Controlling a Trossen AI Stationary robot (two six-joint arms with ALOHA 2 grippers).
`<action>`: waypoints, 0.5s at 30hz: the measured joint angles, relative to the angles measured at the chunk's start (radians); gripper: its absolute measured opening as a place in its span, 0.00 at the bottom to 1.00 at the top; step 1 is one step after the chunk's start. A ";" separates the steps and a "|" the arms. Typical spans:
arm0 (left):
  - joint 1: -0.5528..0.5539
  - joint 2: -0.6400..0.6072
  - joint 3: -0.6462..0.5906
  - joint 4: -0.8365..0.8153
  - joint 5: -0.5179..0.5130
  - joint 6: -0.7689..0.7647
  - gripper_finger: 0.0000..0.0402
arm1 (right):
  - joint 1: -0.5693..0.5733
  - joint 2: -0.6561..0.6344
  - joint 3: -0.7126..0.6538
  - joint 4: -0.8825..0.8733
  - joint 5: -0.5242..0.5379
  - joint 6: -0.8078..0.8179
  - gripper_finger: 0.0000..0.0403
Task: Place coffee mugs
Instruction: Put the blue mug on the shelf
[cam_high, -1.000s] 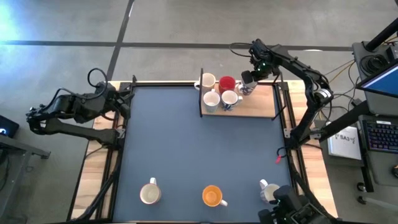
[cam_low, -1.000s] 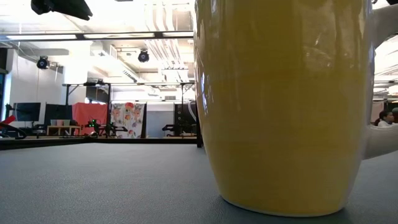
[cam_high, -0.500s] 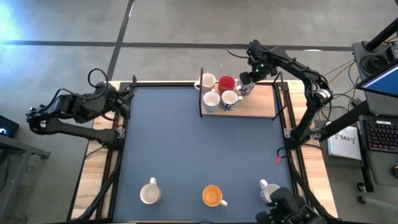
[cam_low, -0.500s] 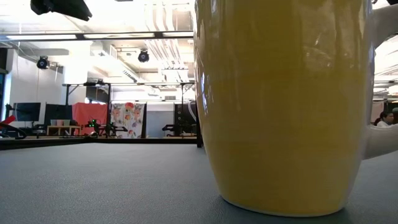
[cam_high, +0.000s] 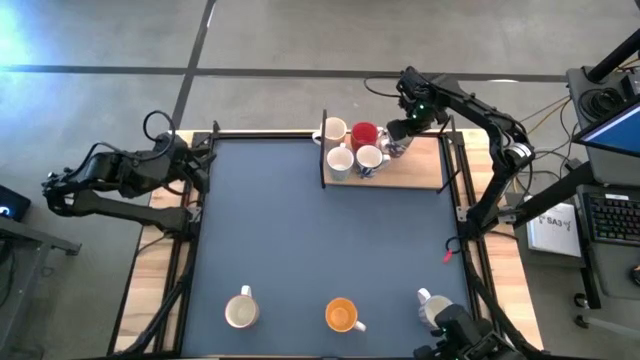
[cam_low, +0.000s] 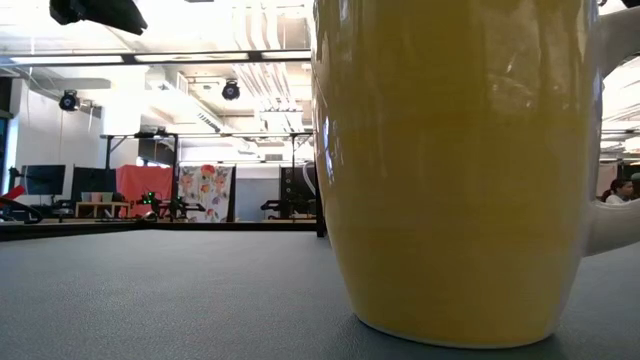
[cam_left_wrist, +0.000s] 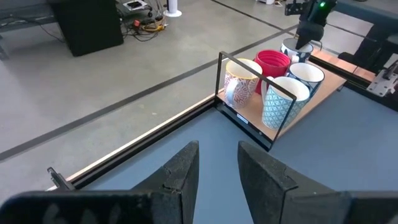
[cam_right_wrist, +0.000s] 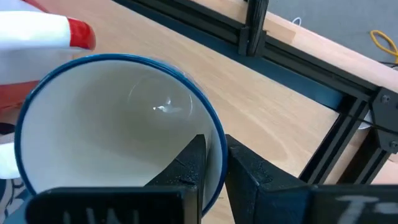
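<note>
My right gripper (cam_right_wrist: 211, 163) sits over the wooden board (cam_high: 415, 170) at the far right corner of the table (cam_high: 300, 230), its two fingers straddling the rim of a blue-rimmed mug (cam_right_wrist: 112, 124), one inside the cup and one outside. The gap between them is narrow, with the rim in it; I cannot tell whether they press the wall or have just let go. This mug stands upright on the board's far edge, just beside the red mug (cam_high: 364, 133).

Four more mugs cluster at the board's left end, behind the thin upright frame (cam_left_wrist: 255, 93): the red one, a cream mug (cam_high: 334, 130) next to it on the far side, and on the near side a teal-patterned mug (cam_high: 340, 160) and a white mug with blue marks (cam_high: 369, 158), all upright and close together.

Along the table's near edge stand three more, well apart: a cream-white mug (cam_high: 240, 310) toward the left, the orange mug (cam_high: 341, 315) in the middle, and a pale mug (cam_high: 432, 308) near the right corner.

My left gripper (cam_left_wrist: 217, 168) waits off the table's left edge, holding nothing, fingers a small gap apart.
</note>
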 joint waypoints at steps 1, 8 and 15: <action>0.000 0.000 0.000 0.000 0.000 0.000 0.23 | 0.001 -0.002 0.000 0.002 0.000 0.001 0.10; 0.000 0.000 0.000 0.000 0.000 0.000 0.23 | 0.004 -0.021 0.000 0.009 -0.032 0.002 0.10; 0.000 0.000 0.000 0.000 0.001 0.000 0.23 | 0.017 -0.022 0.000 0.024 -0.049 0.006 0.10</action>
